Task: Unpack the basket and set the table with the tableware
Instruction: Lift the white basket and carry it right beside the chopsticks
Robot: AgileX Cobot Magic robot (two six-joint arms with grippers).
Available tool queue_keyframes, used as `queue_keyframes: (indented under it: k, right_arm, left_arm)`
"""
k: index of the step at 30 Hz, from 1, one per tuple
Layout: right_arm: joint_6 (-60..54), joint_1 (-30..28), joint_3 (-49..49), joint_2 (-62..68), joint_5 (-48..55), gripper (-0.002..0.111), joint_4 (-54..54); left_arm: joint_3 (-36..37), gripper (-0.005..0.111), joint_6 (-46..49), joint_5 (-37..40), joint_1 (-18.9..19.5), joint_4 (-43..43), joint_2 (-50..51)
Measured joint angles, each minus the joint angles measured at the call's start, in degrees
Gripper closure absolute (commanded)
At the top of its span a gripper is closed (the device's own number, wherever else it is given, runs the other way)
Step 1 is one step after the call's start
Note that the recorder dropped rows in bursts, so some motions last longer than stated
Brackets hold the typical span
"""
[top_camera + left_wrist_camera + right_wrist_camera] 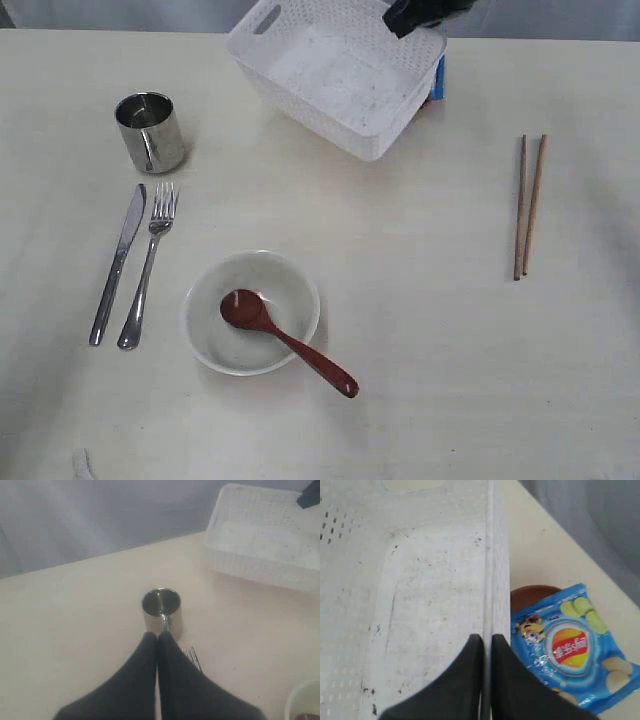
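The white basket (300, 105) is held up over the back of the table (420, 330), empty inside, and looks tilted. My right gripper (486, 637) is shut on the basket's side wall (492, 555); it shows as a black shape (415, 15) at the basket's far corner. A steel cup (150, 130), knife (118, 262) and fork (148, 265) lie at the left. A reddish-brown spoon (290, 342) rests in the white bowl (270, 275). Two chopsticks (529, 205) lie at the right. The brown plate (530, 596) sits beside the basket, partly under a chip bag. My left gripper (158, 635) is shut and empty, well short of the fork and cup (161, 607).
A blue chip bag (572, 647) lies outside the basket next to the wall I hold, and peeks out behind it (437, 80). A grey backdrop runs along the table's far edge. The bowl's rim (302, 702) shows at the corner of the left wrist view.
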Motion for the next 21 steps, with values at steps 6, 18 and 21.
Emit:
queue_keyframes:
  k: [6,18,21]
  right_arm:
    - [8.56,-8.27,-3.89,-2.75,-3.06,0.109,-0.96]
    - [15.63,-22.26,-6.66,5.59,-6.13,0.109,-3.01]
    - [15.63,-22.26,-7.43,9.28,-6.49,0.109,-3.13]
  left_arm:
    - [0.00,0.107,0.00,0.42,0.00,0.00,0.00]
    - [0.00,0.107,0.00,2.57,0.00,1.37,0.00]
    - [0.00,0.107,0.00,2.57,0.00,3.27,0.00]
